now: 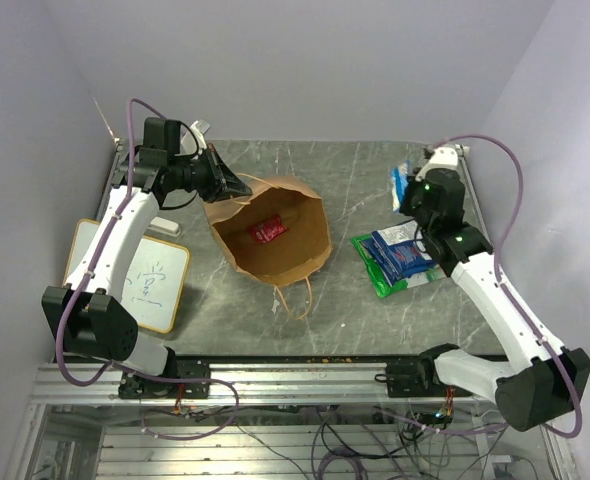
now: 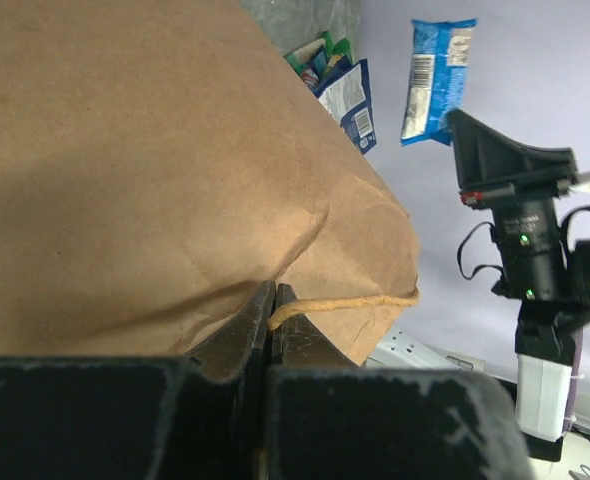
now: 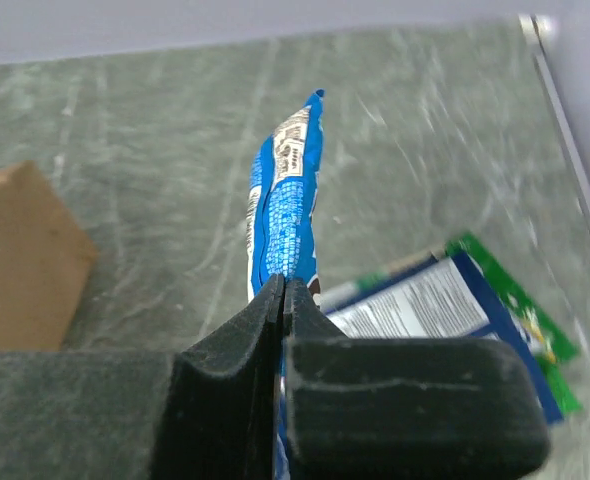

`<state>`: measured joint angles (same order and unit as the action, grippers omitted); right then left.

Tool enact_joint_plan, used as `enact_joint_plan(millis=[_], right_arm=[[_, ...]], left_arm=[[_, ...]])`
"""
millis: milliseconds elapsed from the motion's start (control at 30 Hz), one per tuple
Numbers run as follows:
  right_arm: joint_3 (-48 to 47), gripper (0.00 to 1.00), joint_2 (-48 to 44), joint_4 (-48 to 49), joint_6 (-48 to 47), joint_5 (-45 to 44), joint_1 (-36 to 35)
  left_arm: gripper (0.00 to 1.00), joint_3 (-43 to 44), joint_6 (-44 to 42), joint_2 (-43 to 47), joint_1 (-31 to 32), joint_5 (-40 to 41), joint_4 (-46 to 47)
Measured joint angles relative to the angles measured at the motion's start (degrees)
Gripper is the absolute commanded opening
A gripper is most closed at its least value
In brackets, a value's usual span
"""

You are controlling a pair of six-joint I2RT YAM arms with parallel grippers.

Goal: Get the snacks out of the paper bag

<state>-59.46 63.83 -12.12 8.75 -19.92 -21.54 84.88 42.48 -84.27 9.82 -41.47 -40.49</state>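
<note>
Left tool (image 2: 273, 292): pinched the paper bag (image 2: 125, 180) handle.
Right tool (image 3: 283, 290): pinched 1 blue packet (image 3: 287, 200).
Risk: thin grip could drop it.

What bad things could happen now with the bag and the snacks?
The right claw pinches the blue packet by just one end, so it might slip out and miss the other packets. The left claw holds the paper bag by its thin string handle; a hard pull might tear the paper or tip the bag. The small red packet is still inside, so it could spill out.
</note>
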Motion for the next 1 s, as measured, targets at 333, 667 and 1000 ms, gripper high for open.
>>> enact_joint_plan(millis=[333, 667, 1000], right_arm=[[7.39, 0.00, 1.11, -6.21, 13.51, 15.19, 19.65], [8.28, 0.00, 9.88, -7.04, 16.15, 30.45, 32.96], [12.46, 0.00, 7.61, -8.31, 16.87, 26.40, 34.03]], left_arm=[[0.07, 0.00, 0.04, 0.00, 0.13, -0.04, 0.33], [0.07, 0.00, -0.04, -0.02, 0.52, -0.04, 0.33], [0.07, 0.61, -0.61, -0.55, 0.96, 0.00, -0.13]])
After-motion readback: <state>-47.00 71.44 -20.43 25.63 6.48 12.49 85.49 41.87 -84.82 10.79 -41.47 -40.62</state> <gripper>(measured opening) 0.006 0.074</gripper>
